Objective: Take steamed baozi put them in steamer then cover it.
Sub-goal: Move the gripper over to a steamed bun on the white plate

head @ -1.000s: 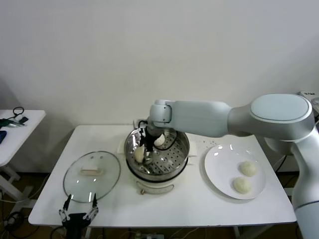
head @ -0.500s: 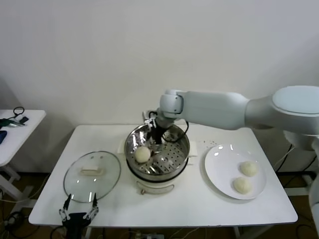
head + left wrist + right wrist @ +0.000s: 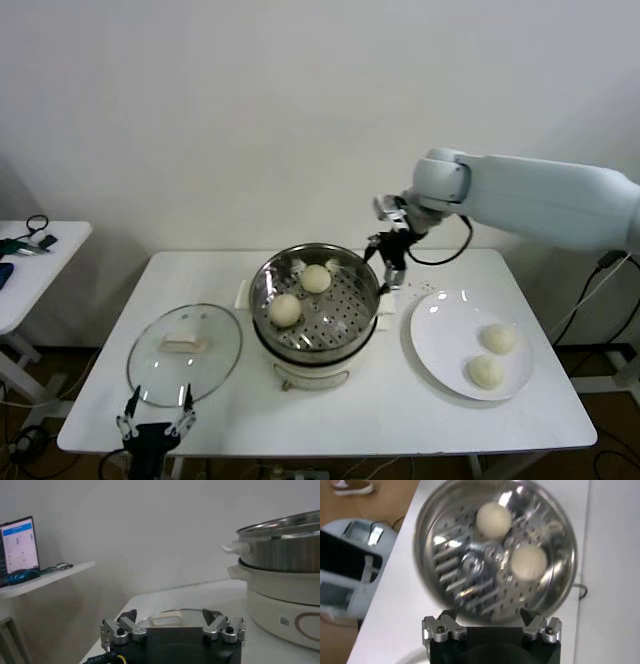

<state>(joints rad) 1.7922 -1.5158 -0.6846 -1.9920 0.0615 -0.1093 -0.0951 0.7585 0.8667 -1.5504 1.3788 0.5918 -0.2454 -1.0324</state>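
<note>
Above the steamer (image 3: 315, 310) rim, right gripper (image 3: 390, 262): fingers spread wide, holding nothing; two steamed baozi (image 3: 286, 309) on my tray, two on plate (image 3: 440, 345); cover (image 3: 184, 352) beside my idle, open left gripper (image 3: 155, 423)

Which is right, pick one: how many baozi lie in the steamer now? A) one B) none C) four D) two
D: two baozi sit on the perforated tray of the steamer, and two more remain on the plate; the open right gripper holds nothing.
</note>
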